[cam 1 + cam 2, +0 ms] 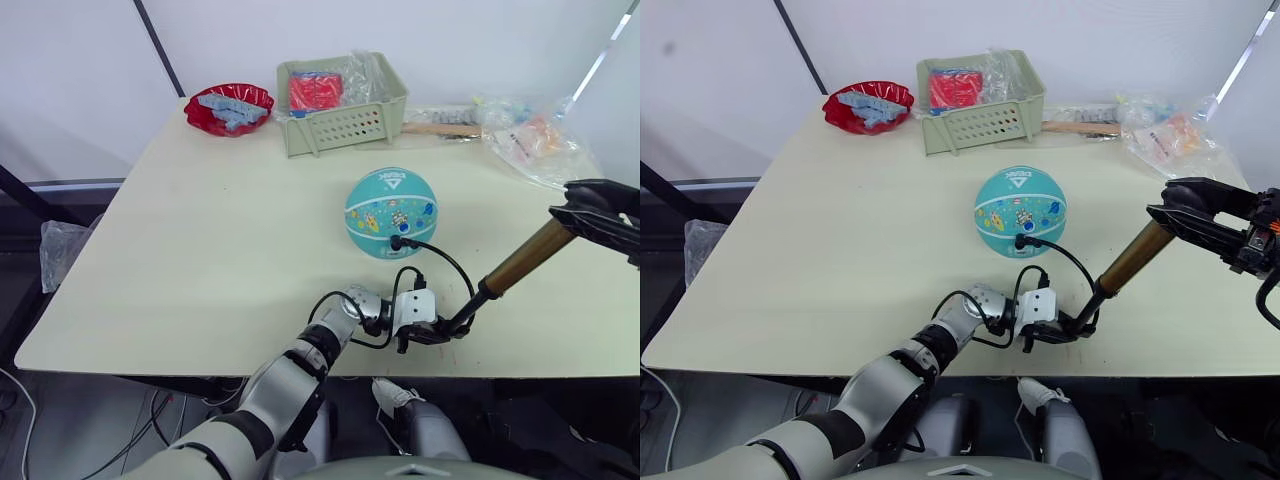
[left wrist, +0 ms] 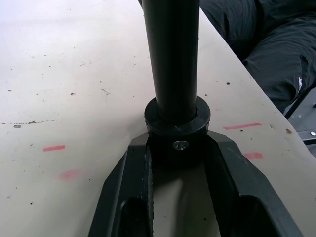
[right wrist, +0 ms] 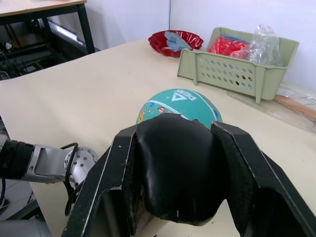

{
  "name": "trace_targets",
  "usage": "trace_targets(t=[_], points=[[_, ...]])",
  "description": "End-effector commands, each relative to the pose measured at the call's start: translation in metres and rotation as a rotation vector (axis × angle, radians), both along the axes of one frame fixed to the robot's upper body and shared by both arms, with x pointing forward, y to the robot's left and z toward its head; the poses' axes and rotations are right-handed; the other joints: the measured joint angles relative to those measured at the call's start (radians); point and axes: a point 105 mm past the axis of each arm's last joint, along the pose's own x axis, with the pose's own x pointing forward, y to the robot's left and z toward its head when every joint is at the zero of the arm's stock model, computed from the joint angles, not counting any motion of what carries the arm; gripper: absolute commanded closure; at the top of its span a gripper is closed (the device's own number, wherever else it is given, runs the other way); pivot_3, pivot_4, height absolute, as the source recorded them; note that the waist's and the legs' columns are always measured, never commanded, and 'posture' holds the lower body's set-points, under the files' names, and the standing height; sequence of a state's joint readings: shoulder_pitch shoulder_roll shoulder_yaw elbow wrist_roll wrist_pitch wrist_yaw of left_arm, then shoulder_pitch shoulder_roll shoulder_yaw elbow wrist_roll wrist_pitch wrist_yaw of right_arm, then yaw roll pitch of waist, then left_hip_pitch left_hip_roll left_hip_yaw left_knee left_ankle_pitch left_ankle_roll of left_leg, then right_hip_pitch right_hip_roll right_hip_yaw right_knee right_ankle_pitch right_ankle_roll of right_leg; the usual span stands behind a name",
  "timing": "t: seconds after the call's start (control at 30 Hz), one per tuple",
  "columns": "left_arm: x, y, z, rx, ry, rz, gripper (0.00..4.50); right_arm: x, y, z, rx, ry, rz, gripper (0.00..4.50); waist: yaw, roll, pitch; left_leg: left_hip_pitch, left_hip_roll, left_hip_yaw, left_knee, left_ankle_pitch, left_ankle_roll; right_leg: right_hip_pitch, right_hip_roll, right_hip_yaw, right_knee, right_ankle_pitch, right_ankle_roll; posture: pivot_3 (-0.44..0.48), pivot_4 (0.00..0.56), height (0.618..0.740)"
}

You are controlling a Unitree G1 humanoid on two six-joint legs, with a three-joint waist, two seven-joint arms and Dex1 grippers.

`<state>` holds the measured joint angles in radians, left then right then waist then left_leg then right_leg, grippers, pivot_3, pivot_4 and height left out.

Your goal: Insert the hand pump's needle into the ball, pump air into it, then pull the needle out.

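The teal ball rests mid-table. The needle's black fitting sits against the ball's near side, and the pin itself is hidden. A thin black hose loops from it to the hand pump. The pump leans to the right, its brass cylinder rising from a black base on the table. My left gripper is shut on that base near the table's front edge. My right gripper is shut on the black handle at the pump's top.
A green basket with red packets and plastic stands at the back. A red bowl lies to its left. Plastic bags and a wooden stick lie at the back right. The table's front edge is close to the pump base.
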<state>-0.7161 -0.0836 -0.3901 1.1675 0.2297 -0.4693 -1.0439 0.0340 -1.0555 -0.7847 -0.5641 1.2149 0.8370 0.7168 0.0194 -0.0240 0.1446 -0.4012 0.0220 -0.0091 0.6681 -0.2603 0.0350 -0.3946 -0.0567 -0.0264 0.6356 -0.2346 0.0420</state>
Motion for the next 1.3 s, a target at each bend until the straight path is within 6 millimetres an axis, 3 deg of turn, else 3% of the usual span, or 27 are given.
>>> trace_targets(t=[0.03, 0.4, 0.63, 0.83, 0.97, 1.2, 1.3], points=[[-0.02, 0.027, -0.043, 0.166, 0.117, 0.008, 3.45, -0.006, 0.005, -0.014, -0.035, 0.009, 0.019, 2.83, -0.001, -0.002, -0.001, 0.0, 0.0, 0.0, 0.0, 0.0, 0.0, 0.0, 0.001, 0.0, 0.0, 0.0, 0.0, 0.0, 0.15, 0.738], [-0.021, 0.027, -0.045, 0.167, 0.118, 0.01, 3.45, -0.006, 0.018, -0.099, -0.069, 0.161, 0.023, 2.83, -0.005, -0.013, -0.016, 0.004, 0.003, -0.001, 0.0, 0.0, 0.0, 0.003, 0.003, 0.0, 0.0, -0.003, -0.002, 0.0, 0.15, 0.738], [-0.021, 0.027, -0.045, 0.167, 0.119, 0.008, 3.45, -0.007, 0.029, -0.14, -0.058, 0.208, 0.031, 2.83, -0.005, -0.013, -0.017, 0.005, 0.003, -0.001, -0.001, 0.0, 0.0, 0.003, 0.003, -0.001, 0.0, -0.004, -0.002, 0.0, 0.15, 0.738], [-0.02, 0.027, -0.044, 0.166, 0.116, 0.012, 3.45, -0.007, 0.037, -0.158, -0.046, 0.217, 0.032, 2.83, -0.005, -0.013, -0.018, 0.005, 0.003, -0.002, -0.001, 0.0, 0.0, 0.003, 0.002, -0.001, 0.0, -0.004, -0.002, 0.0, 0.15, 0.738], [-0.019, 0.027, -0.043, 0.166, 0.116, 0.014, 3.45, -0.006, 0.038, -0.158, -0.038, 0.209, 0.035, 2.83, -0.004, -0.013, -0.018, 0.005, 0.003, -0.002, -0.001, 0.0, 0.0, 0.003, 0.002, -0.001, 0.0, -0.004, -0.002, 0.0, 0.15, 0.738], [-0.018, 0.029, -0.044, 0.17, 0.116, 0.016, 3.45, 0.0, 0.036, -0.121, 0.008, 0.119, 0.044, 2.83, -0.004, -0.01, -0.016, 0.004, 0.003, -0.002, -0.001, 0.0, 0.0, 0.003, 0.002, -0.001, 0.0, -0.004, -0.002, 0.0, 0.15, 0.738], [-0.018, 0.03, -0.044, 0.171, 0.116, 0.015, 3.45, 0.003, 0.029, -0.094, 0.032, 0.053, 0.029, 2.83, -0.003, -0.007, -0.013, 0.003, 0.002, -0.002, -0.001, 0.0, 0.0, 0.002, 0.002, -0.001, 0.0, -0.003, -0.004, 0.0, 0.15, 0.738]])
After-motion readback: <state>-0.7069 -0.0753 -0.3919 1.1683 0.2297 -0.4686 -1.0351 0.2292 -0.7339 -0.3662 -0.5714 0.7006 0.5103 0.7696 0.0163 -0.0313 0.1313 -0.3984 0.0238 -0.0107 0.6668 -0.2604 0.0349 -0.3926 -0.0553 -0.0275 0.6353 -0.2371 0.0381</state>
